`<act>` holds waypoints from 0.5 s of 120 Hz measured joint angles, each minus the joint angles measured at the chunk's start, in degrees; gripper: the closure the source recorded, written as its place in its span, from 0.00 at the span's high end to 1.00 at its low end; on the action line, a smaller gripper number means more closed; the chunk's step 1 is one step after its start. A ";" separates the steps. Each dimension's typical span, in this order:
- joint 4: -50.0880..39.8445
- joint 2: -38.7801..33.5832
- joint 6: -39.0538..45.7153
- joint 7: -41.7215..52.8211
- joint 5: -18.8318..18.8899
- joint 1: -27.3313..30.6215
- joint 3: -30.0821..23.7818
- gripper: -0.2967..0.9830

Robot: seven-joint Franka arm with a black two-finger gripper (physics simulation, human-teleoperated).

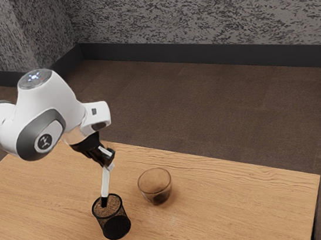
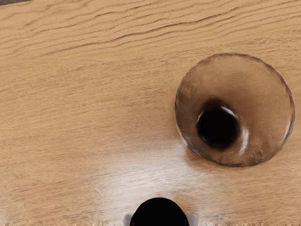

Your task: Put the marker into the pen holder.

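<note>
My gripper [image 1: 106, 160] is shut on the upper part of the white marker [image 1: 105, 183], which hangs slightly tilted with its black end down. That black end appears within the mouth of the black mesh pen holder [image 1: 115, 225], which stands upright on the table; how deep it reaches cannot be told. At the wrist view's lower edge, the marker's round black top [image 2: 160, 213] sits between the grey fingertips [image 2: 193, 219].
A transparent brownish glass bowl [image 1: 155, 186] stands close to the pen holder, toward the exterior view's right; the wrist view has the same bowl [image 2: 258, 99]. Both rest on the wooden table [image 1: 231, 205].
</note>
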 joint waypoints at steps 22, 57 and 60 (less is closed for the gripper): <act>-3.29 0.54 1.13 -1.49 0.08 0.01 -0.79 0.16; -4.28 1.49 1.48 -2.09 -1.42 0.00 -1.29 0.45; -4.05 1.46 1.44 -2.00 -1.57 -0.02 -1.31 0.49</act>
